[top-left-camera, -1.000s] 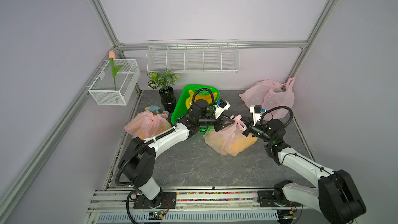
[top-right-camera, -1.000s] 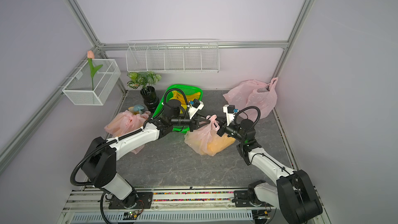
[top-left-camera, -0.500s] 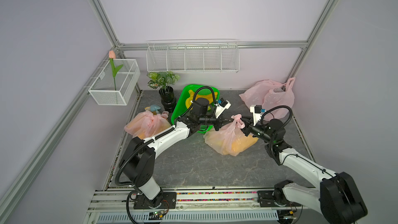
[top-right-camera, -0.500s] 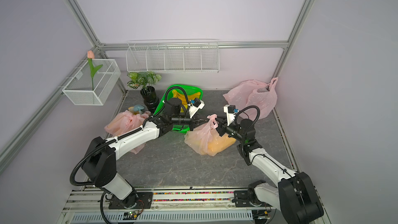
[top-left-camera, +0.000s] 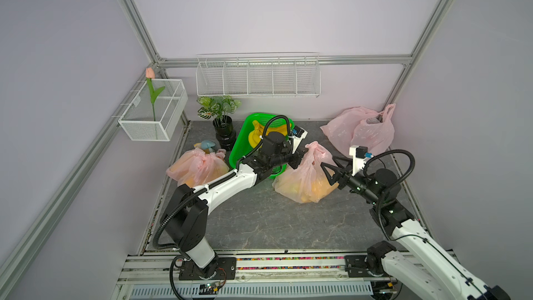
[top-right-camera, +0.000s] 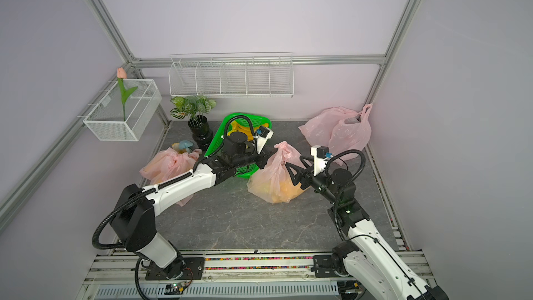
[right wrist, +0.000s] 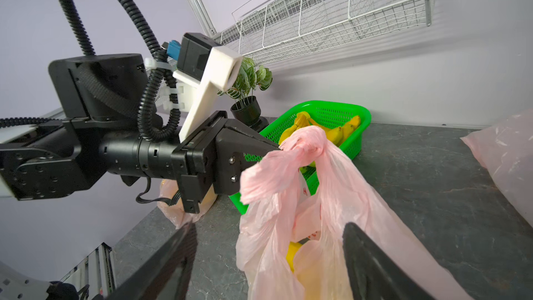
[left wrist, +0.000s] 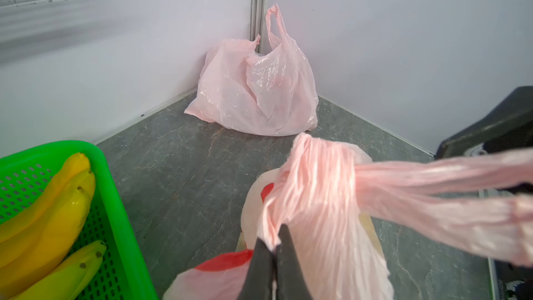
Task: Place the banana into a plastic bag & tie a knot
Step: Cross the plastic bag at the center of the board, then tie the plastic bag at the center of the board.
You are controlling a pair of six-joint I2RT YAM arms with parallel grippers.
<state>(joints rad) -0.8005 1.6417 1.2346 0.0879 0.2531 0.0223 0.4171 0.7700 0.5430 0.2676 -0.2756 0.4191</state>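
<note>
Left wrist: red print [left wrist: 225, 261] on bag [left wrist: 317, 197] unreadable.

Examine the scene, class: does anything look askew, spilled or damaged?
Nothing spilled or damaged. The only loose end: the corner bag slumps open and untied, while the middle bag is knotted, its handle pinched in the shut left claw.

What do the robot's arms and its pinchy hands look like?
Both arms have glossy white shells with chunky black joints: the left arm and the right arm. A ribbed black cable hose loops over each wrist, beside a white bracket carrying a small black camera with a blue plug. The left gripper and right gripper have black, pointed, wedge-shaped fingers.
</note>
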